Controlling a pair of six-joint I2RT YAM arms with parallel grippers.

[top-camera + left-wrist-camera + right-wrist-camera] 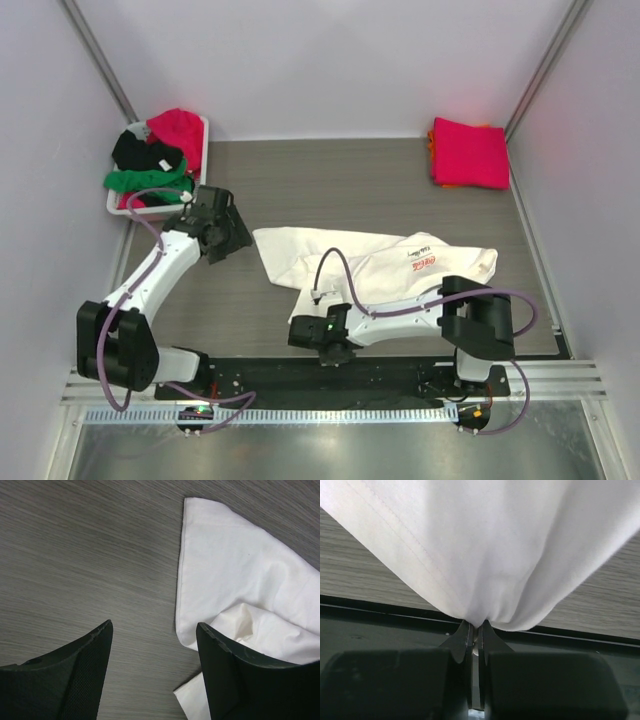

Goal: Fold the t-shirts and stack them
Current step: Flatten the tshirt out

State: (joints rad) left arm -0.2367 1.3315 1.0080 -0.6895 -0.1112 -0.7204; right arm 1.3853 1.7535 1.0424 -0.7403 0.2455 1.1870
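Pink shirt (pixel 470 152) is folded at 1 o'clock. Cream shirt (pixel 370 265) lies crumpled on the bench (pixel 330 190), right fingers (pixel 465 635) pinching its 6 o'clock edge, left fingers (pixel 90 670) spread open. The pile (pixel 150 165) in the basket (pixel 135 210) at 10 o'clock isn't started.

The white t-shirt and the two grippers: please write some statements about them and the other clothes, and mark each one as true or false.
1. The right gripper is shut on the white t-shirt. True.
2. The left gripper holds the white t-shirt. False: it is open above the table, beside the shirt's corner.
3. The pink t-shirt lies in the basket. False: it lies folded on the table at the far right; the basket is at the far left.
4. A green t-shirt is in the basket. True.
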